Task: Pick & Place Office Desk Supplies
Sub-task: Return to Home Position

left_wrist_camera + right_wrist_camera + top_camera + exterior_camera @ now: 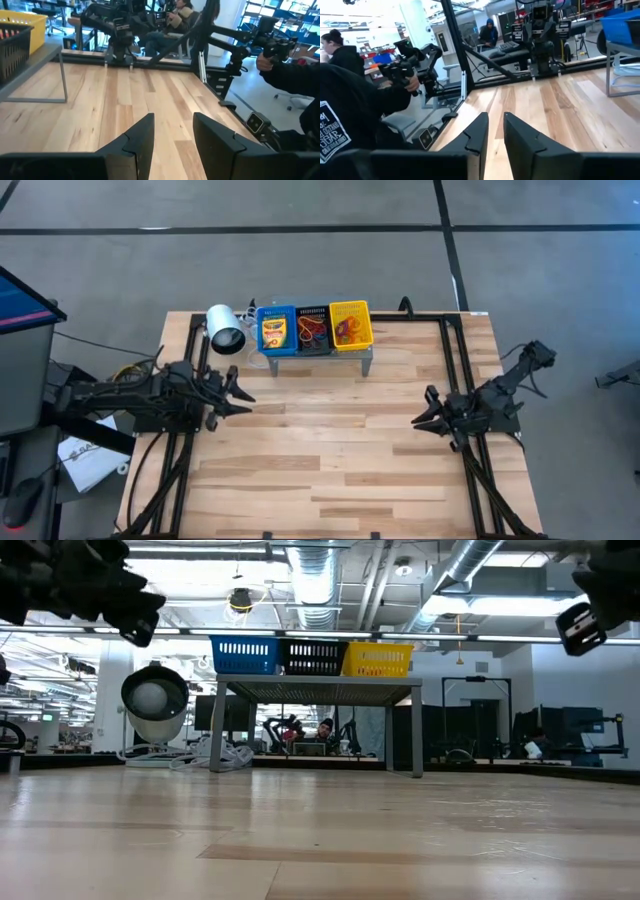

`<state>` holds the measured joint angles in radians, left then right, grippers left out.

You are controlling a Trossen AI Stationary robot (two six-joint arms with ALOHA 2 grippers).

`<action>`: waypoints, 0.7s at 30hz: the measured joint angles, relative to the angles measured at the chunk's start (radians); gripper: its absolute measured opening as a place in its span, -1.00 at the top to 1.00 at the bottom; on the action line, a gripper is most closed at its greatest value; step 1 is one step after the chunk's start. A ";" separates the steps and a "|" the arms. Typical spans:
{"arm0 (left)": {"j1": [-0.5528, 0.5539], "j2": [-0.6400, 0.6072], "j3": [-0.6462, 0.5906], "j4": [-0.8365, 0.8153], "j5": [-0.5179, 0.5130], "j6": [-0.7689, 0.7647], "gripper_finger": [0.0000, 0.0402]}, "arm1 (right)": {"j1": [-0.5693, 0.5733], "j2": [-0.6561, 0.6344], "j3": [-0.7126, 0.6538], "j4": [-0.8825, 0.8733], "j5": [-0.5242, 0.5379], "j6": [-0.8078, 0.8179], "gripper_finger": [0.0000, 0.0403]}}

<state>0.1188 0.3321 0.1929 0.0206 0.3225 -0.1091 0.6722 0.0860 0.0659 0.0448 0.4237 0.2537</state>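
A yellow-green crayon box (274, 332) lies in the blue bin (277, 311). Tangled rubber bands fill the black bin (312, 330), and more lie in the yellow bin (347, 330). All three bins stand side by side on the grey shelf (362, 356) at the table's far middle. My left gripper (246, 394) hovers over the table's left part, pointing level toward the right. It is open with nothing between its fingers (142, 137). My right gripper (419, 420) hovers over the right part, pointing left. Only a narrow gap (496, 131) shows between its fingers, and nothing is in it.
A round white lamp-like device (225, 328) stands left of the shelf, with cables beside it. The wooden tabletop (330, 440) between the two arms is bare. Black frame rails (455, 360) run along the table's sides. People sit and stand in the room beyond the table.
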 joint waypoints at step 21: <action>0.000 0.006 -0.045 -0.004 -0.027 0.050 0.34 | -0.046 -0.058 -0.050 -0.004 -0.084 -0.070 0.74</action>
<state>0.1188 0.3381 0.1474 0.0162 0.2957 -0.0593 0.6259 0.0277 0.0158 0.0410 0.3397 0.1833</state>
